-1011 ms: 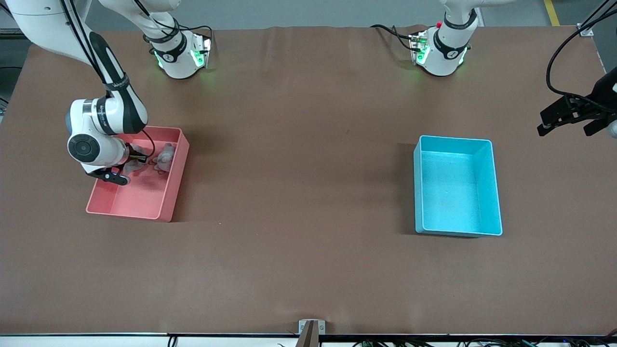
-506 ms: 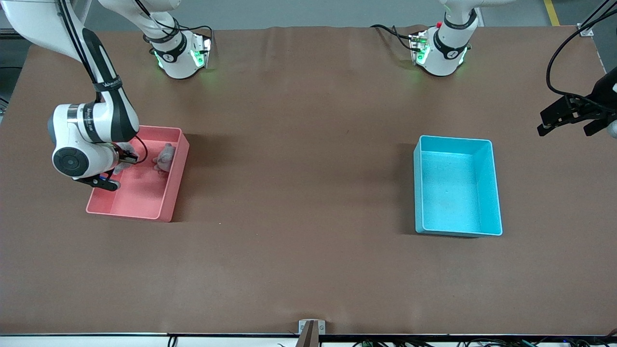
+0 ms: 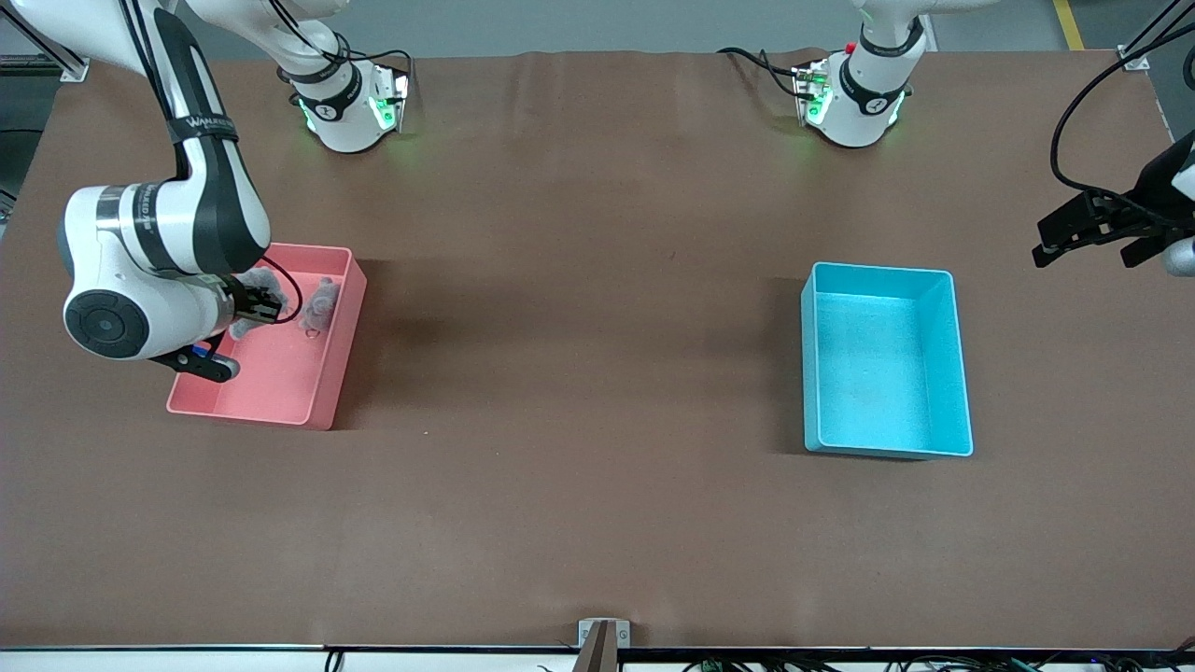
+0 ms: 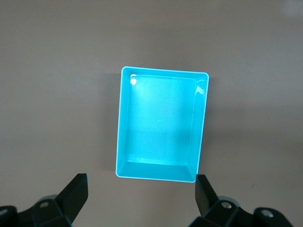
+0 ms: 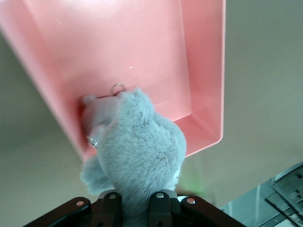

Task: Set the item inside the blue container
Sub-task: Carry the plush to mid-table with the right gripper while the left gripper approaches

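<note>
My right gripper (image 3: 261,303) is shut on a grey plush toy (image 3: 245,324) and holds it up over the pink bin (image 3: 271,378). In the right wrist view the fluffy toy (image 5: 139,151) fills the space between the fingers (image 5: 163,208). A second grey plush (image 3: 319,303) with a metal ring lies in the pink bin against its wall, and it shows below the held one (image 5: 97,113). The blue container (image 3: 882,373) stands toward the left arm's end, with nothing in it. My left gripper (image 3: 1092,229) waits open over the table beside it.
The left wrist view looks down on the blue container (image 4: 161,125) between its spread fingers (image 4: 78,189). Brown table cover (image 3: 579,327) stretches between the two bins. A small bracket (image 3: 602,635) sits at the table's near edge.
The right arm has lifted out of the pink bin with the grey plush in its fingers. The left gripper has barely shifted.
</note>
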`<action>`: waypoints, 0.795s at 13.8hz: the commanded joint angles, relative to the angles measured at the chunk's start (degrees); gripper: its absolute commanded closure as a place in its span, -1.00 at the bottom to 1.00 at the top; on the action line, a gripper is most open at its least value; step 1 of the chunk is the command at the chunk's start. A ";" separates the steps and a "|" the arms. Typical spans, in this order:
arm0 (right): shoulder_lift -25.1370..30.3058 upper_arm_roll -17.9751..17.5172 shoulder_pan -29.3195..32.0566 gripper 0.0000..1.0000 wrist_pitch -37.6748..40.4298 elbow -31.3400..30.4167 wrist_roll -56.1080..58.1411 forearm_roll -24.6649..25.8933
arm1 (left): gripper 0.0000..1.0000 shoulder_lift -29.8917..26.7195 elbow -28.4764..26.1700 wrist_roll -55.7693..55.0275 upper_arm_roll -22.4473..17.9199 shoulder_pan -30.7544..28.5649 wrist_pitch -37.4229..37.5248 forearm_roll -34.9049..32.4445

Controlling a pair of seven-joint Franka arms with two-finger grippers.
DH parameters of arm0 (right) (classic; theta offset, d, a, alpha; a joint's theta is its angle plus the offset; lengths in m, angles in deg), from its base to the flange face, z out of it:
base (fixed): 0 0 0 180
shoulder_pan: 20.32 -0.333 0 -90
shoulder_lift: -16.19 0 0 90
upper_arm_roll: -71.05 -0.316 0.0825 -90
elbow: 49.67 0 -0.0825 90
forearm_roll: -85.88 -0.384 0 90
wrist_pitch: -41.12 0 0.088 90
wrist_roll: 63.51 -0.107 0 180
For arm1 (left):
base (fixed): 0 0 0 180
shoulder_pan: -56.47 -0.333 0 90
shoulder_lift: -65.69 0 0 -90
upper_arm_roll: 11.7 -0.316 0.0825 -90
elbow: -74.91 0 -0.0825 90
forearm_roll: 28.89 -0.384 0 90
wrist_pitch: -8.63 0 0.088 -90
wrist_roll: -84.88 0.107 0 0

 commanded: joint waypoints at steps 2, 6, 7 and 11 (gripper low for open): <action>0.07 0.23 -4.61 1.00 1.46 3.09 -10.07 -8.07 | -1.00 2.57 -0.04 0.58 0.19 0.30 1.11 0.51; -0.63 0.23 -13.21 1.00 -3.71 4.15 -22.91 -15.64 | -1.00 4.86 0.05 0.75 0.19 -0.22 3.74 0.59; -1.50 0.23 -15.06 1.00 -6.25 4.15 -26.68 -16.52 | -1.00 5.12 0.05 0.84 0.19 -0.13 4.80 0.77; -7.64 0.23 -24.46 1.00 -18.37 4.06 -37.93 -20.74 | -1.00 5.65 -2.31 -2.48 1.68 2.40 4.55 1.38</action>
